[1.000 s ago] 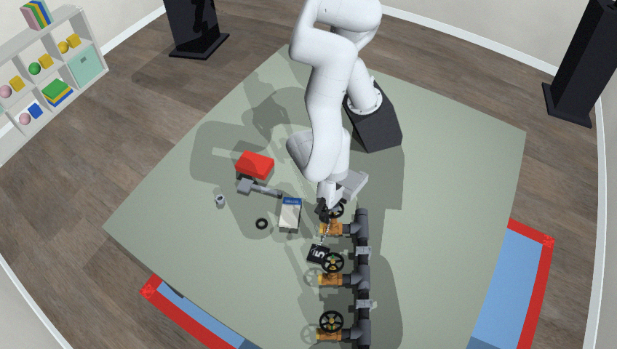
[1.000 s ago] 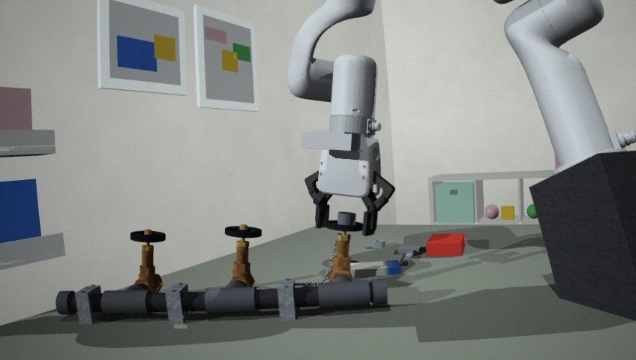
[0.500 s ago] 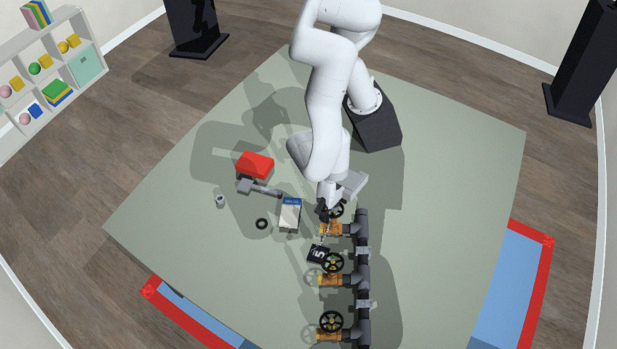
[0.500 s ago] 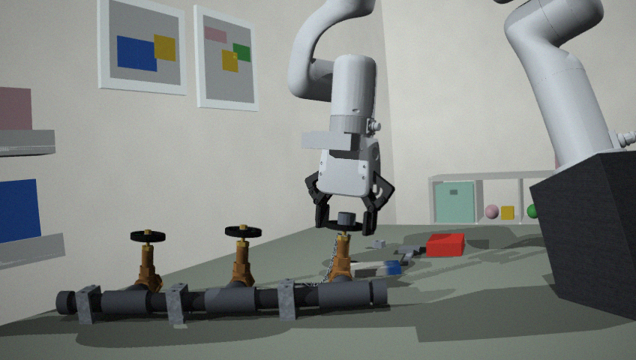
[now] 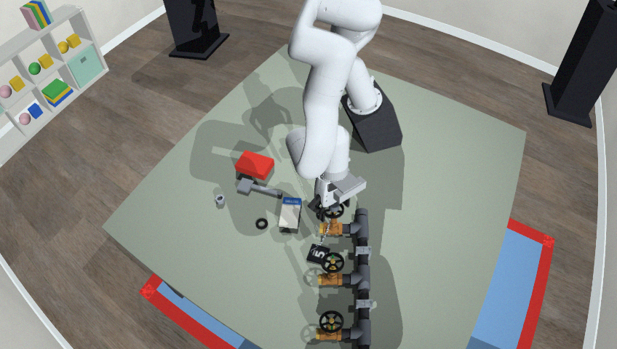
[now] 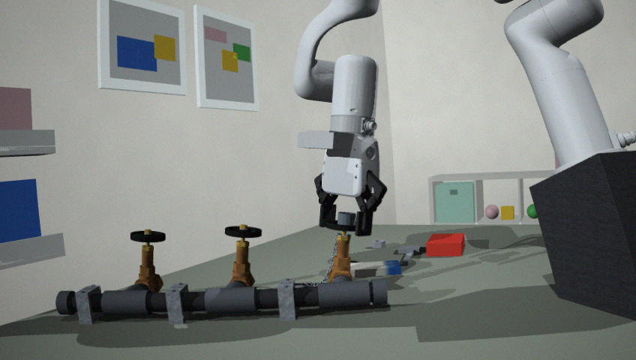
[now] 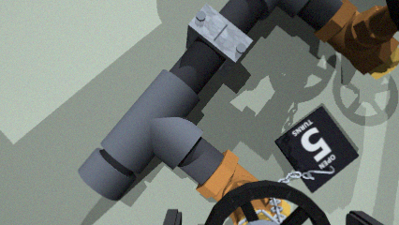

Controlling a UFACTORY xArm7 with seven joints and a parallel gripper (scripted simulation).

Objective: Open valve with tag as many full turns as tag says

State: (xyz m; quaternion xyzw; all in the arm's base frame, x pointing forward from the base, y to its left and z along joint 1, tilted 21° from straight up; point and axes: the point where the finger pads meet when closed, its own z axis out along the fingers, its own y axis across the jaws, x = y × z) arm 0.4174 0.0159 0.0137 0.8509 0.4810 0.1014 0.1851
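Observation:
Three brass valves with black handwheels stand on a dark grey pipe. The far valve carries a chain to a black tag that reads "OPEN 5 TURNS" in the wrist view. My gripper is open, with its fingers on either side of this valve's handwheel and apart from the rim. The middle valve and the near valve stand untouched.
On the mat left of the pipe lie a blue-and-white box, a black ring, a grey nut, a grey hammer-like tool and a red block. The arm's dark base stands behind.

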